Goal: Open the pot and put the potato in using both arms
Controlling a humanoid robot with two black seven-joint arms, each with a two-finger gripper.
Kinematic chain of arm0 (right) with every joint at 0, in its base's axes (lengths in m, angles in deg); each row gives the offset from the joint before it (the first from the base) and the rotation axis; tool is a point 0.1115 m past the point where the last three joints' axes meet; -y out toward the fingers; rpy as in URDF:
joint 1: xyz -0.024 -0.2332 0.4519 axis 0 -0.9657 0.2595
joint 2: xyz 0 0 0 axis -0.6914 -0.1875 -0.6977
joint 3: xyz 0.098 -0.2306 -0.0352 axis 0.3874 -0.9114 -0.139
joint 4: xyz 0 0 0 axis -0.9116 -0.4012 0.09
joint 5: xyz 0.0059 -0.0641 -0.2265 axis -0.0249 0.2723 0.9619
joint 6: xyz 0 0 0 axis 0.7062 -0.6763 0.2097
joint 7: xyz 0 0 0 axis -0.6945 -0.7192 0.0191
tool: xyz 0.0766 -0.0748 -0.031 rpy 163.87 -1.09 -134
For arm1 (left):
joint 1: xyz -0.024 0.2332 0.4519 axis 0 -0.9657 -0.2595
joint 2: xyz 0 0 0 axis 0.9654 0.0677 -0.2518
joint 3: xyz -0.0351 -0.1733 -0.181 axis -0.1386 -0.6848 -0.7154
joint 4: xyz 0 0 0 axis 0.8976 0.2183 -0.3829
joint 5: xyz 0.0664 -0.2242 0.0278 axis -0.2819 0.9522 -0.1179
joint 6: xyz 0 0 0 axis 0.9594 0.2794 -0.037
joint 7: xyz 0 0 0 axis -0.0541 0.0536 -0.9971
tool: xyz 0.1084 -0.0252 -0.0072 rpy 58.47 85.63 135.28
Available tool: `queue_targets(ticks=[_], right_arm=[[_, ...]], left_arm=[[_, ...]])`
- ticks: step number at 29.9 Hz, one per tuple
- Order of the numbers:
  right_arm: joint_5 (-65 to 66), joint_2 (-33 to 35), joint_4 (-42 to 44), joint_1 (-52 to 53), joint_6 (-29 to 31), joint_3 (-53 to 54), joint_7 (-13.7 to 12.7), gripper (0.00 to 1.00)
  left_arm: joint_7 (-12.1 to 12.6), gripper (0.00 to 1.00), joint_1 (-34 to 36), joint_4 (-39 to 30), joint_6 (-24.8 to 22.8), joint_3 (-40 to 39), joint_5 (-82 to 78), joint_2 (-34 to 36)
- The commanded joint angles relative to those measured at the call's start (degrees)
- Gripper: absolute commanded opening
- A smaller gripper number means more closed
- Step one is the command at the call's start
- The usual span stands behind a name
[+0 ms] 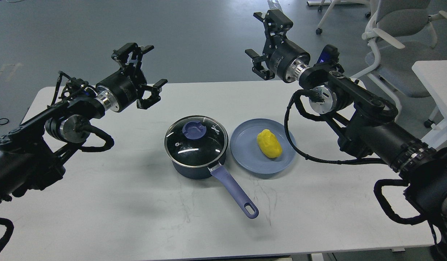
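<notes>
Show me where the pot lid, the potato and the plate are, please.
pot lid (196,140): head view, on its glass top.
potato (269,143): head view, middle of the yellow lump.
plate (245,145): head view, bare blue part left of the potato.

Potato (269,143) on plate (245,145), right of pot (196,148).

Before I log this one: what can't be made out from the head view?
- Pot inside: hidden by the dark glass lid.
- Potato underside: hidden against the plate.
- Table near edge: cut off by the bottom of the view.
- Both arms' bases: cut off at the side edges.
- Chairs: cut off at the top right.
</notes>
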Motion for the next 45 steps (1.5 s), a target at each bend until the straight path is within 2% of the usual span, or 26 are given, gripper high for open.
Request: queue_targets(ticks=[1, 45], right_arm=[[0.1, 0.0, 0.0, 0.7, -0.1, -0.3, -0.2, 1.0], [-0.3, 1.6, -2.2, -0.5, -0.9, 0.8, -0.8, 1.0]], left_arm=[[0.0, 0.98, -1.0, -1.5, 0.5, 0.0, -0.1, 0.3], [-0.2, 0.98, -0.3, 0.6, 1.5, -1.0, -0.2, -0.4]])
